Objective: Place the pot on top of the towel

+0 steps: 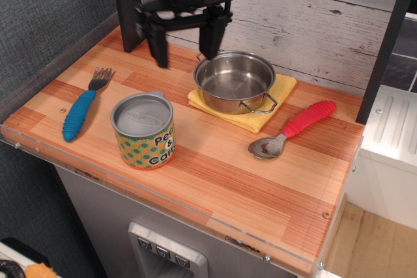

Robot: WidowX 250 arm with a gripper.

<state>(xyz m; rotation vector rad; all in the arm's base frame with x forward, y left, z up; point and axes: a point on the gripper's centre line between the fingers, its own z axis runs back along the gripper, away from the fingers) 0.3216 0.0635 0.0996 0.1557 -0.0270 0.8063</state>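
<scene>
One small round shiny stainless-steel pot (235, 82) with two thin wire loop handles is sitting upright on one folded bright yellow cloth towel (264, 112), toward the far middle of the table. The towel's edges are showing around the pot on its near and right sides. One black robot gripper (184, 43) is hanging above the table just left of the pot, its two fingers spread wide apart and holding nothing.

One green-and-orange patterned tin can (144, 130) is standing near the front left. One fork with a blue ribbed handle (83, 107) is lying at the far left. One metal spoon with a red ribbed handle (294, 129) is lying to the right of the towel, apart from it.

Everything is resting on a striped wooden tabletop (221, 180) with a clear edge strip. A whitewashed plank wall (313, 11) is running behind it, and a dark grey textured wall (45, 11) is standing on the left.
</scene>
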